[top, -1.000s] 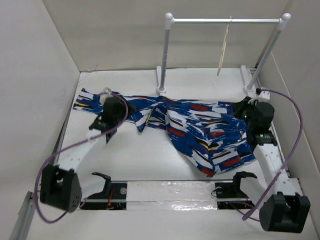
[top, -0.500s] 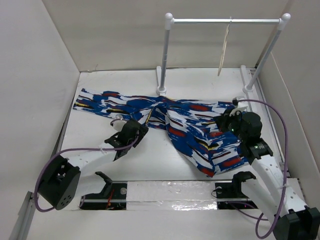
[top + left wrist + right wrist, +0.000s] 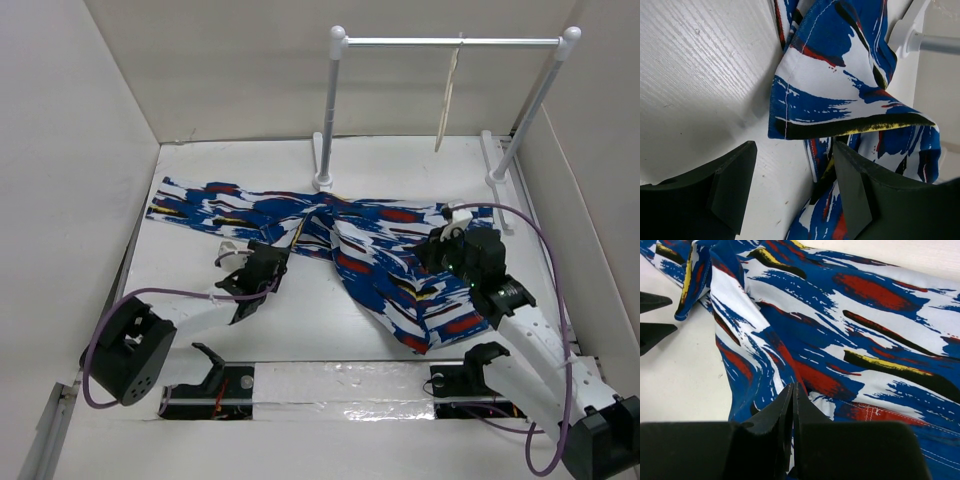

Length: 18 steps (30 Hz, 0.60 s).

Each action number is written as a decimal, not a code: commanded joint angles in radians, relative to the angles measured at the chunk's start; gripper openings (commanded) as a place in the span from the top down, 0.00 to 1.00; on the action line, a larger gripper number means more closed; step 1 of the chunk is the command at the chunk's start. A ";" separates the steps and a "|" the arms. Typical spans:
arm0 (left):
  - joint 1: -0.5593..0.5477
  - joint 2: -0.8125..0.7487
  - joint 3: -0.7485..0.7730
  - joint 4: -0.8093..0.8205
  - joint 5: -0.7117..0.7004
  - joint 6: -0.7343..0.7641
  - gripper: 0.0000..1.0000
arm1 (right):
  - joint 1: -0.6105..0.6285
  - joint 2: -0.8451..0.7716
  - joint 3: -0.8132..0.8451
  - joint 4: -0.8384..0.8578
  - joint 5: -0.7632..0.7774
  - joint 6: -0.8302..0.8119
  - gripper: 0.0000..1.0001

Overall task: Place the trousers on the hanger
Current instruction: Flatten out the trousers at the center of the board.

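Your left gripper [image 3: 275, 258] sits low over the table [image 3: 300, 330], just beside the near edge of the trousers [image 3: 380, 250], where a folded flap of cloth points toward it. In the left wrist view its fingers [image 3: 735, 185] are spread wide, with the black-and-yellow hem of that flap [image 3: 820, 95] lying just ahead of the tips. The right-hand finger overlaps the cloth, the other is over bare table, and nothing is held between them. One white foot of the rack [image 3: 910, 35] shows in the upper right corner of that view.

Your right gripper [image 3: 430, 252] is over the wider, bunched part of the garment on the right. Its fingers [image 3: 785, 410] are pressed together with only a hairline seam between them, and the tips hover well above the blue and red print [image 3: 850, 325] (you cannot tell from here whether any cloth is caught in that seam).

The trousers lie flat on the table. One leg stretches out to the far left, and the rest crosses in front of the rack's left post and spreads toward the near right.

The hanger [image 3: 447, 105] hangs edge-on from the top bar of the rack [image 3: 450, 42], right of the bar's middle and well apart from the trousers and from both grippers.
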<state>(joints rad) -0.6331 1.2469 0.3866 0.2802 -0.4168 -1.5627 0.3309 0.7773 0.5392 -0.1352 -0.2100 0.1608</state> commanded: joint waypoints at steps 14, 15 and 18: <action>0.001 0.137 0.002 0.169 -0.063 -0.204 0.45 | 0.037 -0.003 -0.019 -0.003 0.038 -0.017 0.92; 0.001 0.146 0.001 0.180 -0.065 -0.211 0.47 | 0.037 -0.003 -0.019 -0.006 0.038 -0.017 0.92; 0.001 0.161 0.012 0.183 -0.071 -0.223 0.67 | 0.037 -0.006 -0.019 -0.014 0.040 -0.017 0.92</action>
<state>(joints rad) -0.6331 1.3975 0.3851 0.4267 -0.4480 -1.7428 0.3611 0.7853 0.5205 -0.1539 -0.1841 0.1600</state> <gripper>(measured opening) 0.374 0.078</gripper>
